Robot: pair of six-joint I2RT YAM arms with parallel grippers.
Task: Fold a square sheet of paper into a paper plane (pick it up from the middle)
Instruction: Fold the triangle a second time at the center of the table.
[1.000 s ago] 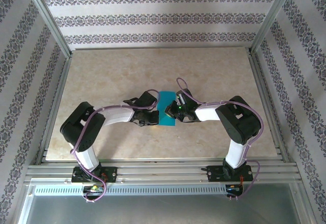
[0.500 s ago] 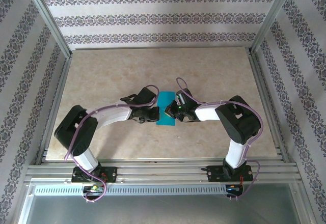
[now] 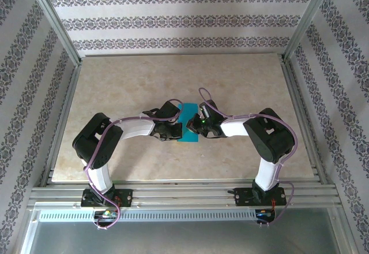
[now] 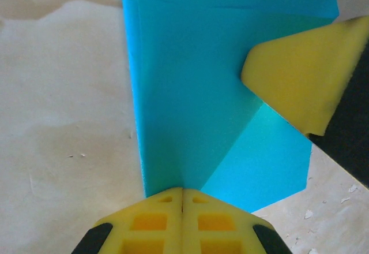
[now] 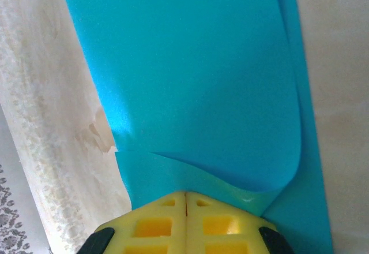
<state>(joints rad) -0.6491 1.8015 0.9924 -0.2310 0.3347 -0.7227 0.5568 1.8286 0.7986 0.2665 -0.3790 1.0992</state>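
Observation:
The square sheet of paper lies at mid-table as a narrow teal strip, folded over on itself. In the left wrist view the sheet of paper shows a diagonal crease and a lighter triangular flap at lower right. My left gripper is shut, its tips at the paper's near edge where the crease ends. One yellow finger of the right gripper rests on the sheet from the right. In the right wrist view the paper has a curled upper layer, and my right gripper is shut with its tips against that layer. From above, left gripper and right gripper flank the strip.
The beige table top is ringed by aluminium frame rails and patterned walls. Both arm bases sit at the near edge.
The left arm swung its elbow out to the left and back, and its gripper ended slightly closer in on the paper's left edge. The right arm barely moved.

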